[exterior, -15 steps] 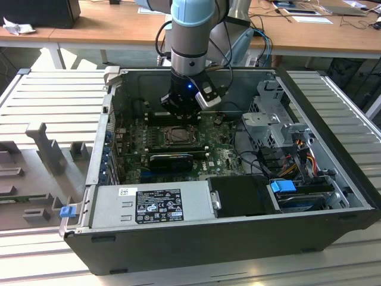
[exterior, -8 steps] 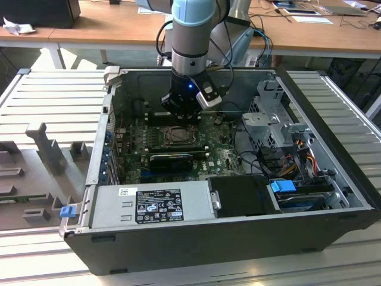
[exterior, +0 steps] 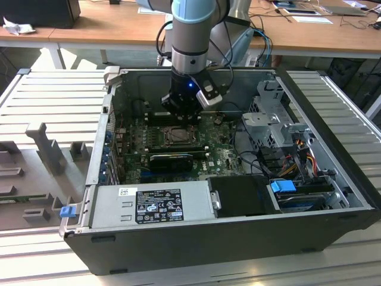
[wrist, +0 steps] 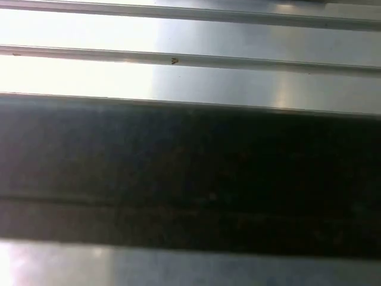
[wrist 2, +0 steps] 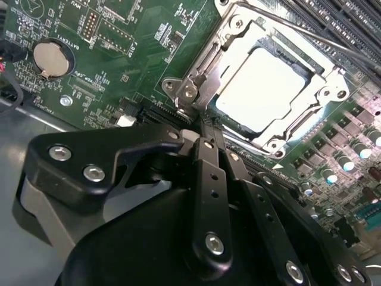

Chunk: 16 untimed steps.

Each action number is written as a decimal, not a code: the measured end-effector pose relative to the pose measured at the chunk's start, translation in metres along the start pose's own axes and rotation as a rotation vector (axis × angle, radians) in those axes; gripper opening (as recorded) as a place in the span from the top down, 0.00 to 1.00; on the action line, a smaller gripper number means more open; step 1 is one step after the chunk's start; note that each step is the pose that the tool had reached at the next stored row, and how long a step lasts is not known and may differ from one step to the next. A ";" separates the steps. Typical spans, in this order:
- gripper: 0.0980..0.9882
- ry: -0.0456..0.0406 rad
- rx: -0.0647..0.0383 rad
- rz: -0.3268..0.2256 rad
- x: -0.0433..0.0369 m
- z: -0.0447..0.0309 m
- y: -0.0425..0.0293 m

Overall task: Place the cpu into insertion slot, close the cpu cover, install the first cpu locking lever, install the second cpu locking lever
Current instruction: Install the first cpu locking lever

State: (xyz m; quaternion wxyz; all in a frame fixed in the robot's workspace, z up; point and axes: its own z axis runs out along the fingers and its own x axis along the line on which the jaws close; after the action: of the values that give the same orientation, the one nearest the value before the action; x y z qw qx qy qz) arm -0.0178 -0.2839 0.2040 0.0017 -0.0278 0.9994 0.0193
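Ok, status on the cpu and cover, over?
Gripper low over the board, by the socket corner, carrying nothing. Cpu seated in the insertion slot; cpu cover down around it. One lever across the frame; latching unclear.

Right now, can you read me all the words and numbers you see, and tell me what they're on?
Black label on the power supply: white print, too small to read.
White sticker beside it: too small to read.
Board: tiny white print near the round battery, reads "BATTERY".
Cpu: shiny face, no print to see.
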 end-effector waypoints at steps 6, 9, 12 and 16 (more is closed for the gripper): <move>0.99 -0.0001 0.002 0.000 -0.0002 0.0012 0.0000; 0.99 -0.0002 -0.001 0.000 -0.0008 0.0017 0.0000; 0.99 -0.0010 -0.013 0.000 -0.0014 0.0025 0.0000; 0.99 -0.0017 -0.025 0.000 -0.0015 0.0015 0.0001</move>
State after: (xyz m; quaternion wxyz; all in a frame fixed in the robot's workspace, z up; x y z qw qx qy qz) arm -0.0164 -0.2838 0.2025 0.0022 -0.0277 0.9991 0.0319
